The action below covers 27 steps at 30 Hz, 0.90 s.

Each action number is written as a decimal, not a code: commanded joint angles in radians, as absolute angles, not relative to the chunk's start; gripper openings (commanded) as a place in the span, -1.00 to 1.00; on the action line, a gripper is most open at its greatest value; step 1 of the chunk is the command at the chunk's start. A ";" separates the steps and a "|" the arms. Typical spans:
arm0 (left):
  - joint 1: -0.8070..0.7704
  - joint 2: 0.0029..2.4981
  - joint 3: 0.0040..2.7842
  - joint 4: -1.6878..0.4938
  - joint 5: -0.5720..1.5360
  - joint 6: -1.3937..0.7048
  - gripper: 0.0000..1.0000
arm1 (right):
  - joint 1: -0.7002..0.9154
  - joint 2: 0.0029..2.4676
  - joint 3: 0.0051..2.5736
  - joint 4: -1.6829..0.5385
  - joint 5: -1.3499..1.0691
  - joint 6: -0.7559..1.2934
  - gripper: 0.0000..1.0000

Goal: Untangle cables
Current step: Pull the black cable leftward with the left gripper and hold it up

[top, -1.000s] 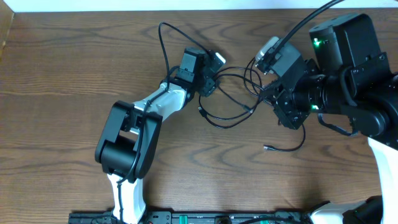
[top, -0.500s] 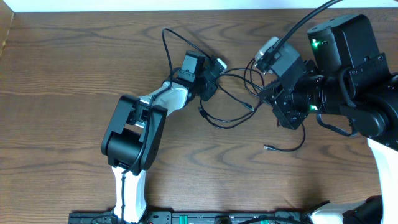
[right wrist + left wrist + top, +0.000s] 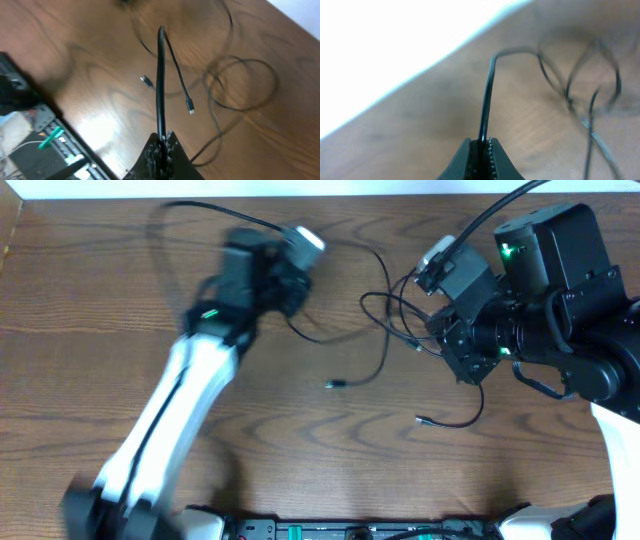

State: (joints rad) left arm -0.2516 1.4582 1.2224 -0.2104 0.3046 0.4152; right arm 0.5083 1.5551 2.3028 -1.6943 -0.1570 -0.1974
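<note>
The left claw (image 3: 481, 142) is clamped tight on one of the cables (image 3: 487, 95), a thin black cord that rises from its tips and bends toward loose loops lying on the wooden counter (image 3: 410, 135). The right claw (image 3: 161, 138) is likewise pinched closed on a black cord. From overhead the tangle sits just beside that claw, with two small plug ends (image 3: 335, 384) lying apart on bare wood.
</note>
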 commanded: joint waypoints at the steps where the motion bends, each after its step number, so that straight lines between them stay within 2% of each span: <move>1: -0.150 1.238 1.235 -0.257 0.295 0.406 -0.86 | 0.508 1.547 2.307 -1.687 0.013 -0.148 -0.98; 5: 0.000 1.061 1.235 -0.337 0.295 0.405 -0.86 | 0.478 1.567 2.307 -1.671 0.219 -0.044 -0.98; 9: 0.161 0.947 1.235 -0.414 0.295 0.401 -0.86 | 0.416 1.611 2.307 -1.661 0.259 -0.030 -0.98; 13: 0.259 0.913 1.235 -0.440 0.295 0.302 -0.86 | 0.346 1.675 2.307 -1.649 0.255 0.012 -0.98; 17: 0.276 0.919 1.235 -0.456 0.297 0.257 -0.86 | 0.314 1.752 2.307 -1.642 0.181 0.028 -0.98; 22: 0.276 0.926 1.235 -0.464 0.327 0.256 -0.85 | 0.305 1.889 2.307 -1.629 0.208 0.026 -0.98; 25: 0.276 0.925 1.235 -0.459 0.488 0.256 -0.85 | 0.291 1.968 2.307 -1.622 0.196 0.026 -0.98; 27: 0.276 0.926 1.235 -0.434 0.679 0.257 -0.86 | 0.287 2.029 2.307 -1.629 0.125 0.006 -0.98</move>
